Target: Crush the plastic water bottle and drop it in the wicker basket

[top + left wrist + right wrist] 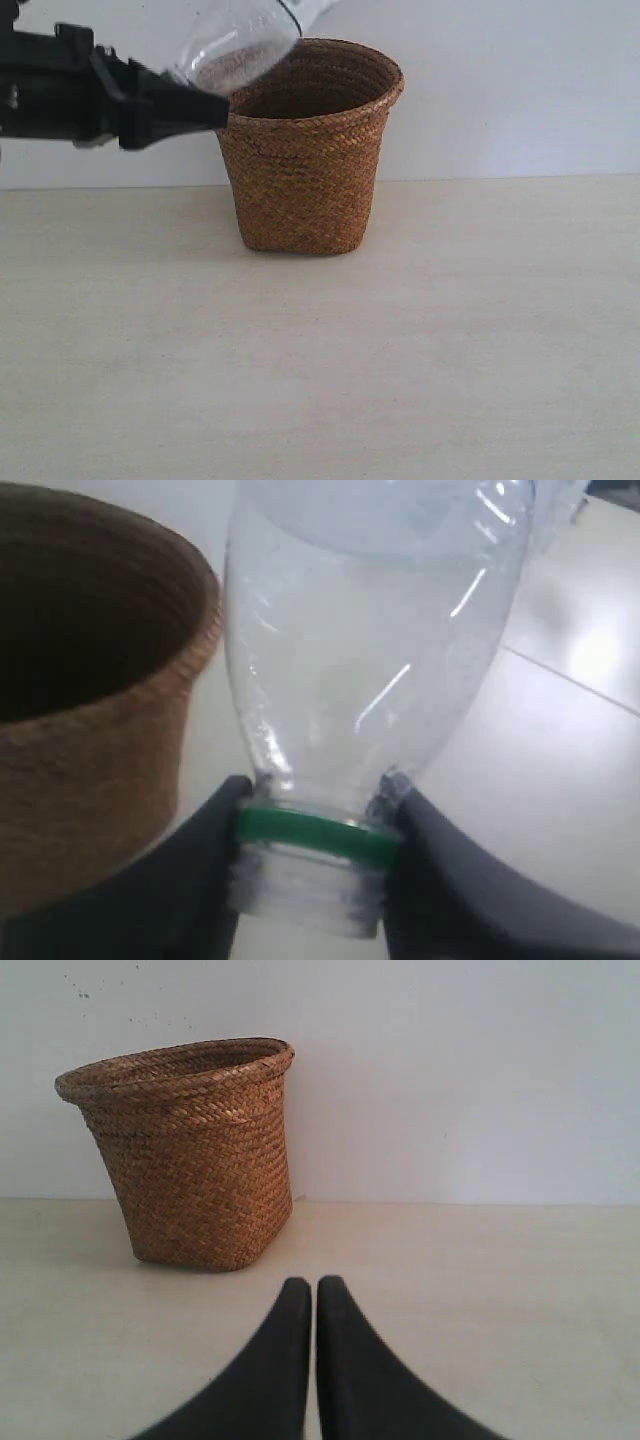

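Up beside the rim of the wicker basket point(305, 180), the left gripper point(315, 815) pinches the tilted plastic water bottle point(370, 650) at its green neck ring, while the right gripper point(312, 1295), well apart, has its fingers pressed together and empty.

Lettering, brands, numbers, signs: none legible.
The plastic water bottle point(370, 650) showed only clear wall and a plain green neck ring point(315, 830); the wicker basket point(305, 150) showed bare brown weave; the tabletop point(400, 350) and the wall point(520, 80) behind it showed no lettering in all three views.
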You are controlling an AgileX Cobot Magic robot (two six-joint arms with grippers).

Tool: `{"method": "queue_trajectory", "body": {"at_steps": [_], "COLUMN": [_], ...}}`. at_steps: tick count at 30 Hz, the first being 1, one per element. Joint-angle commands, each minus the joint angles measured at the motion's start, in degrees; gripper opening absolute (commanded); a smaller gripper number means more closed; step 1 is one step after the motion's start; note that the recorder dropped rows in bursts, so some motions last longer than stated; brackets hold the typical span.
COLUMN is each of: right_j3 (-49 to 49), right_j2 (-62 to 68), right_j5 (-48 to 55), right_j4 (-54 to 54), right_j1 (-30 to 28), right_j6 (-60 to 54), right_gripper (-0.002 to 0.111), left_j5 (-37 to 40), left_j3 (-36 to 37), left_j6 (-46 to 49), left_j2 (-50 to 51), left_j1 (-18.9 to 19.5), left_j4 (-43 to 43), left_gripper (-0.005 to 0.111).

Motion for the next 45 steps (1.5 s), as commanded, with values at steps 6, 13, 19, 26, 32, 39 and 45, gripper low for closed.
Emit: {"method": "queue_trajectory", "body": {"at_steps": [6,13,19,26,32,39,45], "right_j3": [-0.02,-0.02,-0.02,-0.02,-0.02,-0.02,-0.02], "right_j2": [-0.44,-0.44,-0.44,-0.44,-0.44,-0.44,-0.44], "right_j5": [-0.42,-0.42,-0.33,-0.33,-0.33,-0.33,-0.33], "right_j4": [0.12,0.32,1.13,1.13,1.13,1.13,1.13], "right_j1": [-0.03,-0.03,-0.03,-0.03,-0.03,-0.03,-0.03], "right_j6": [1.23,2.38,2.38,2.38,2.38,2.38,2.38], "right_gripper": [0.000,0.000,0.000,0.000,0.000,0.000,0.000], "left_j5": [-4.33,-8.67,-8.42,2.02,-0.31,-10.49,-19.97], "left_j3": [-18.14,-25.45,-26.11,-26.00,-14.65,6.47,17.65], "left_j6": [-9.95,-18.11,-22.57,-32.90,-27.60,-4.53,1.14], "left_j2": [12.70,18.33,16.01,12.20,7.20,-5.49,-20.00], "left_j1": [-0.31,-0.15,-0.17,2.77,8.75,15.28,15.03], "left_j4": [2.02,4.08,6.90,21.43,6.73,-18.10,-18.67], "left_gripper": [0.023,0.109,0.089,0.006,0.004,0.004,0.004]}}
